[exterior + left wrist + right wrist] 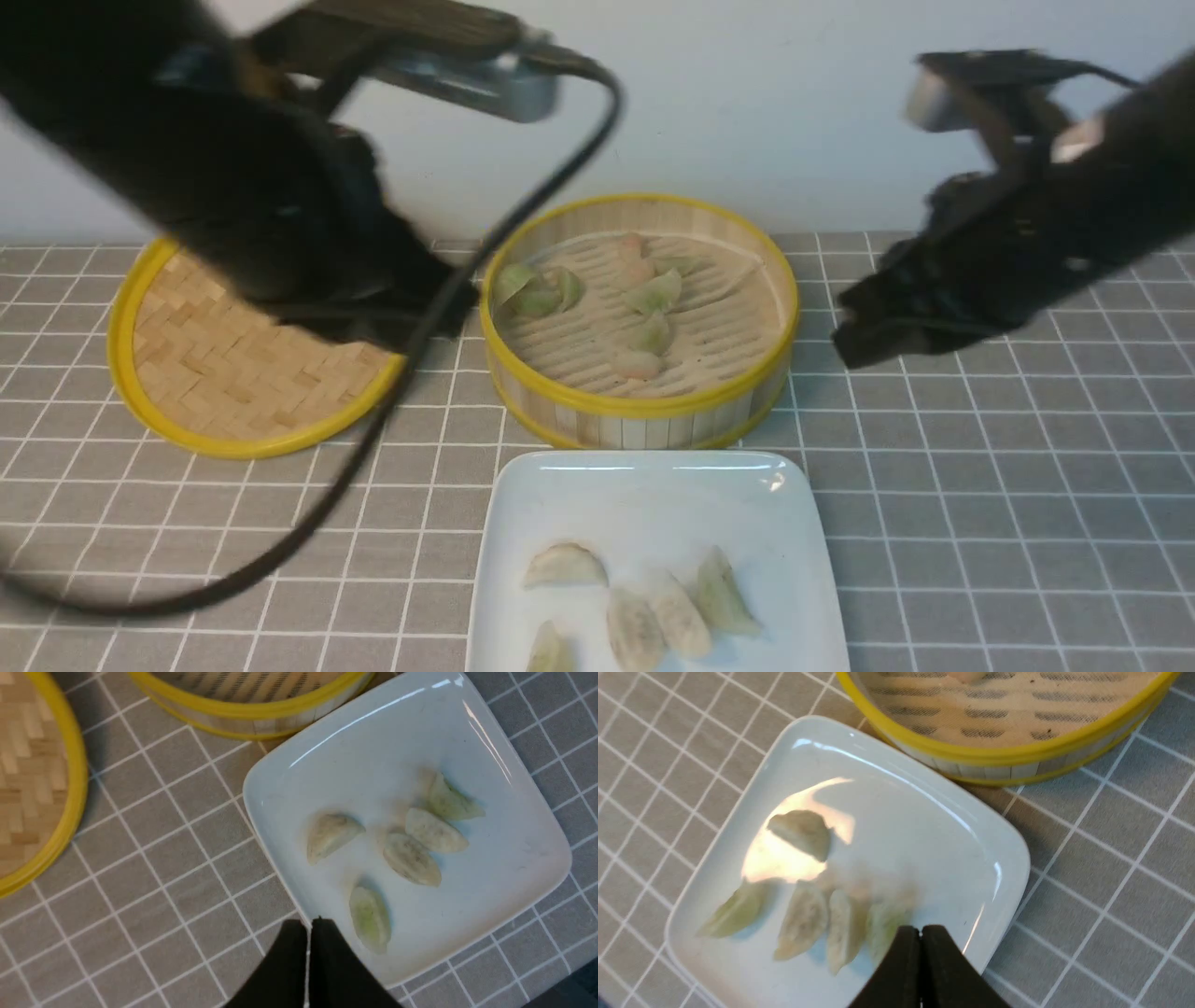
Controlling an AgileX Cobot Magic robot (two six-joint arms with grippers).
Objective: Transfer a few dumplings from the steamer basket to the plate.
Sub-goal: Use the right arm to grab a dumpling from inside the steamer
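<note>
The steamer basket (644, 406) stands at the table's middle with several pale green and pinkish dumplings (658, 291) inside. The white plate (644, 495) lies just in front of it with several dumplings (677, 611) on its near half. My left gripper (448, 313) is blurred, raised left of the basket, and shut with nothing in it (308, 924). My right gripper (845, 341) is raised right of the basket, also shut with nothing in it (920, 931). Both wrist views show the plate (373, 756) (901, 826) and its dumplings (331, 833) (803, 833).
The flat woven lid (233, 373) with a yellow rim lies left of the basket, partly under my left arm. A black cable (373, 429) hangs from the left arm over the grey checked cloth. A pale wall stands close behind the basket.
</note>
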